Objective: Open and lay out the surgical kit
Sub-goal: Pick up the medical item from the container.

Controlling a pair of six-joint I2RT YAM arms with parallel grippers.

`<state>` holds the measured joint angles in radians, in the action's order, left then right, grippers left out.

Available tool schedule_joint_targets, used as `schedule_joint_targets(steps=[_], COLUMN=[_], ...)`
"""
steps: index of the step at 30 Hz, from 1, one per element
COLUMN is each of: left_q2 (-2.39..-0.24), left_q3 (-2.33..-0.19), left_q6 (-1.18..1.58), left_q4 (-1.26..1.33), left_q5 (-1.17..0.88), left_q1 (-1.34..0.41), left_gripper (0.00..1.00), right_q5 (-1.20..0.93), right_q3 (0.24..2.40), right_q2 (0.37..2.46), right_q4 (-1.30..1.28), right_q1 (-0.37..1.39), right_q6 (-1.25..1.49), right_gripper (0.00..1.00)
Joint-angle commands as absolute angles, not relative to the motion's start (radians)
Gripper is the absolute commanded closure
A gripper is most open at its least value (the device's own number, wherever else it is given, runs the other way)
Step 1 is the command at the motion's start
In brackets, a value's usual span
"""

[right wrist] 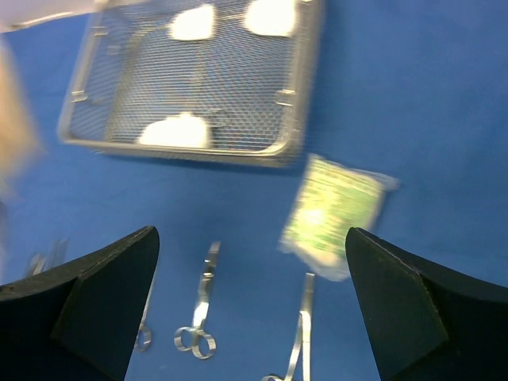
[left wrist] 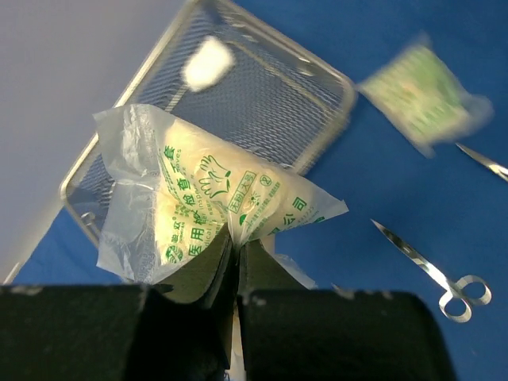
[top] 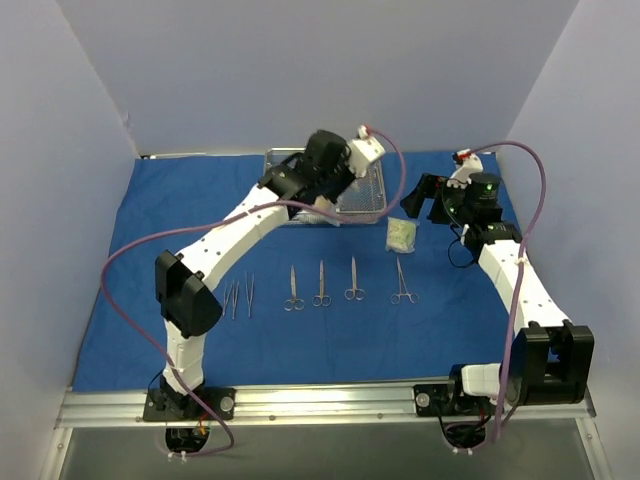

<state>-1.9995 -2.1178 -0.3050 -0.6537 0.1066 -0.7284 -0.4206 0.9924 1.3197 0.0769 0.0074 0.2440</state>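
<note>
My left gripper (left wrist: pixel 236 242) is shut on a clear packet (left wrist: pixel 210 202) printed in green, held up high over the steel wire-mesh tray (left wrist: pixel 278 111). From above, the left gripper (top: pixel 318 198) hangs over the tray (top: pixel 384 185) on the blue drape (top: pixel 150 220). A second packet (top: pixel 402 234) lies right of the tray. My right gripper (top: pixel 425 195) is open, hovering above that packet (right wrist: pixel 333 214) with nothing between its fingers. White gauze pads (right wrist: pixel 175 131) lie in the tray (right wrist: pixel 182 151).
Steel instruments lie in a row on the drape in front of the tray: tweezers (top: pixel 240 297), scissors (top: pixel 293 288), more ringed instruments (top: pixel 354 279) and forceps (top: pixel 402 281). Grey walls stand close on three sides. A metal rail runs along the near edge.
</note>
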Motion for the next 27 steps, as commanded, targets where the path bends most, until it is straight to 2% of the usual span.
schedule_joint_targets(steps=[1, 4, 8, 14, 21, 27], left_q2=[-1.852, -1.768, -1.691, -1.563, -1.558, -1.588], left_q3=[-1.952, -1.821, -1.704, -1.485, -1.43, -1.427], left_q6=[-0.375, -0.28, -0.158, -0.14, -0.127, -0.127], left_q4=[-0.528, -0.459, -0.42, -0.302, -0.336, -0.344], left_q5=[0.156, 0.147, 0.0, -0.063, -0.067, -0.048], left_q1=[-0.825, -0.868, -0.882, -0.945, -0.946, -0.951], left_gripper=[0.98, 0.98, 0.98, 0.98, 0.98, 0.98], right_q5=[-0.517, -0.557, -0.586, -0.672, -0.664, -0.604], right_q3=[1.002, 0.948, 0.89, 0.851, 0.847, 0.856], right_q2=[1.241, 1.201, 1.177, 1.183, 1.239, 1.299], right_q4=[0.136, 0.17, 0.227, 0.274, 0.336, 0.347], right_q1=[0.051, 0.063, 0.067, 0.112, 0.241, 0.308], right_q6=[0.276, 0.282, 0.337, 0.406, 0.452, 0.503], right_gripper=[0.0, 0.0, 0.0, 0.01, 0.01, 0.05])
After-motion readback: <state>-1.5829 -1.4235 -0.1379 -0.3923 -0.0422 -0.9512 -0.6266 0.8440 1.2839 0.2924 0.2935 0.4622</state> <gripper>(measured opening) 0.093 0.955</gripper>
